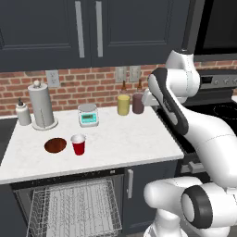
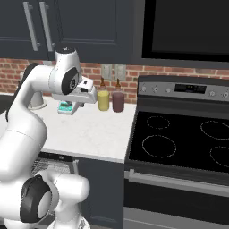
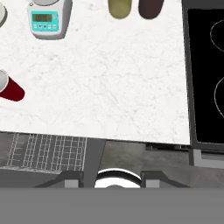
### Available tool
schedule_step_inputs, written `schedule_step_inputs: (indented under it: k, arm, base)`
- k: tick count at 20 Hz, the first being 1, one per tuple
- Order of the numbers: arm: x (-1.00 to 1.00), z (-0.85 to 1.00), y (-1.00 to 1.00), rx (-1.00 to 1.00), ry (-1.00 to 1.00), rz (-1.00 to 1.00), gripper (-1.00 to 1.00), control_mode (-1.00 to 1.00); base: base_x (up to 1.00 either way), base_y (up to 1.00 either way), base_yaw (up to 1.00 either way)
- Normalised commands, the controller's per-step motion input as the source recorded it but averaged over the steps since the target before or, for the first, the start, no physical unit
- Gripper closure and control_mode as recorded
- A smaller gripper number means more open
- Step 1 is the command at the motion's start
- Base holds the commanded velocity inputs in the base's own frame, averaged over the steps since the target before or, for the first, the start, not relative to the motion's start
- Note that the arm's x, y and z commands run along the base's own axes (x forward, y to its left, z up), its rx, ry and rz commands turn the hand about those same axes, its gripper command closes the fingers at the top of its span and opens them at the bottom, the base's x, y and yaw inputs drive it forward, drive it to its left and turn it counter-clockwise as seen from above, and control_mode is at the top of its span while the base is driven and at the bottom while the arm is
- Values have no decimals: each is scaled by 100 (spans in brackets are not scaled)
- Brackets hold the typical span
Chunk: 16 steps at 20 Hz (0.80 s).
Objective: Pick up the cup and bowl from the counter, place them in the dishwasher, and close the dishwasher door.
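even, bright rendered light, faint soft shadows, slightly grainy, no glare.

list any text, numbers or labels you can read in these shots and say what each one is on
Nothing can be read.
Kitchen scale: its teal display shows dark digits, too blurred to read.
Stove control panel: it has a dark display with faint marks, too small to read.
Red cup, yellow tumbler, purple tumbler: no print visible.

The white arm's hand (image 2: 82,95) hung above the white stone-like counter (image 2: 96,132), just left of a yellow tumbler (image 2: 103,100) and a dark purple tumbler (image 2: 118,101) standing side by side. A black glass cooktop (image 2: 179,143) lay to the right; white dishwasher rack wires (image 2: 47,164) showed below the counter edge.
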Motion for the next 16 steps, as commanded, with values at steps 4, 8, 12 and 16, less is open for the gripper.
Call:
schedule_step_inputs:
  k: [4,8,12,16]
  arm:
    - [0,0,0,0,0,0,-100,100]
    - [0,0,0,0,0,0,-100,100]
    - [0,0,0,0,0,0,-100,100]
    - [0,0,0,0,0,0,-100,100]
  base:
    - [0,0,0]
    - [-11,0,0]
    - [-2,0,23]
    - [0,-6,56]
